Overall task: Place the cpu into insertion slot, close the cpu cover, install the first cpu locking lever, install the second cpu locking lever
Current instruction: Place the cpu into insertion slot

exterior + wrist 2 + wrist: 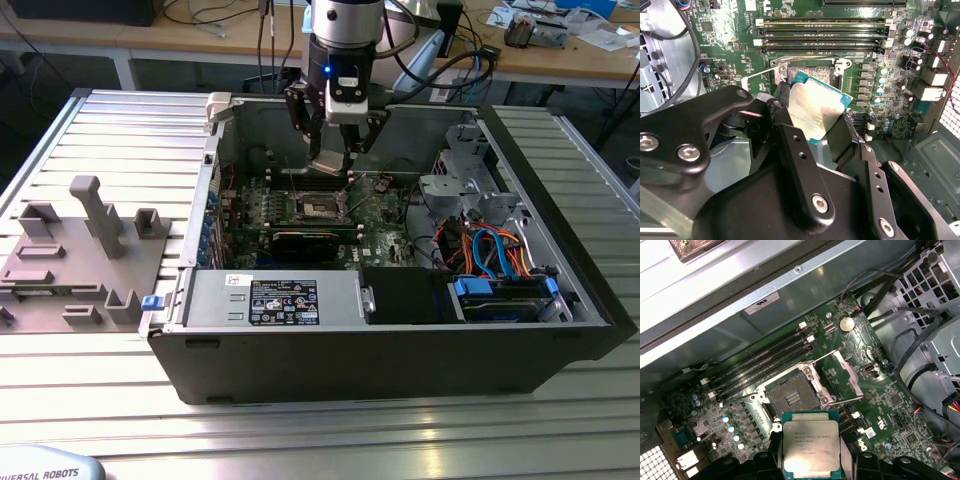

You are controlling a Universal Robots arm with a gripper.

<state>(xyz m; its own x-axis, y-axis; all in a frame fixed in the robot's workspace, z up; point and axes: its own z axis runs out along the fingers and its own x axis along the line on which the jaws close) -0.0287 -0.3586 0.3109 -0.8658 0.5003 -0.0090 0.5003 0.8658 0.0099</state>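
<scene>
Black two-finger gripper (812, 114), jaws narrowed onto opposite edges of the small square silvery-topped cpu (812, 447), which hangs just above the open dark square insertion slot (792, 396) in the green circuit board (892, 402).

The chip (811, 440), a flat square with a silvery-grey metal top and a green edge, is clamped at two opposite sides by the end effector (811, 456) and hangs above the socket (792, 397), unseated. The socket is dark and square with a silvery rim, and it lies bare. Its cover (846, 374), a thin silvery frame, stands flipped open beside it.
</scene>
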